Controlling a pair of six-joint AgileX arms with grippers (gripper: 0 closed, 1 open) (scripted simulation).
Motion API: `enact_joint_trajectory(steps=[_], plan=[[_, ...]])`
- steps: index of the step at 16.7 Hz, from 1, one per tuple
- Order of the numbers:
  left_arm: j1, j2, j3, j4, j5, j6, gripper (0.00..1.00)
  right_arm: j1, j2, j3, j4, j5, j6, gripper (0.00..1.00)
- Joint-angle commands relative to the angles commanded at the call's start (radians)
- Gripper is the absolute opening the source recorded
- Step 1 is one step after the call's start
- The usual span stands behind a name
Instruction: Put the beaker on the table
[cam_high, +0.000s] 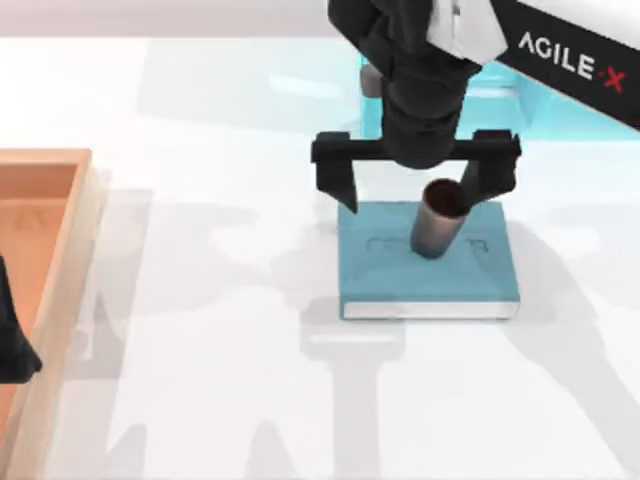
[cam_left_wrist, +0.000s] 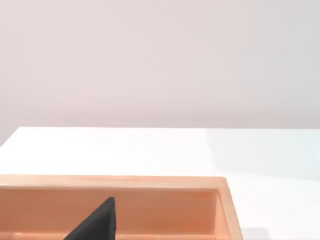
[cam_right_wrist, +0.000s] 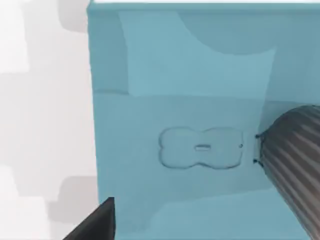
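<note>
Your right pincer hangs spread wide above the teal book, gripping nothing; its right finger is just beside the beaker. The beaker stands upright on the book, which lies on the white bench. Your left arm sits parked over the orange tray, its pincer's opening impossible to tell.

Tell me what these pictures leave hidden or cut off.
- Top view: the right gripper hangs open over the book; its right finger hides part of the beaker rim, so contact is unclear.
- Right wrist view: the beaker is cut by the edge.
- Top view: the tray and the parked left gripper are cut by the left edge.
</note>
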Motion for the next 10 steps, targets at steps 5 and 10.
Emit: enact_joint_trajectory(steps=[5,10], plan=[[0.0,0.0,0.0,0.0,0.0,0.0,1.0,0.0,-0.007,-0.082,0.081,0.0,0.0,1.0],[0.0,0.0,0.0,0.0,0.0,0.0,1.0,0.0,-0.007,-0.082,0.081,0.0,0.0,0.77]])
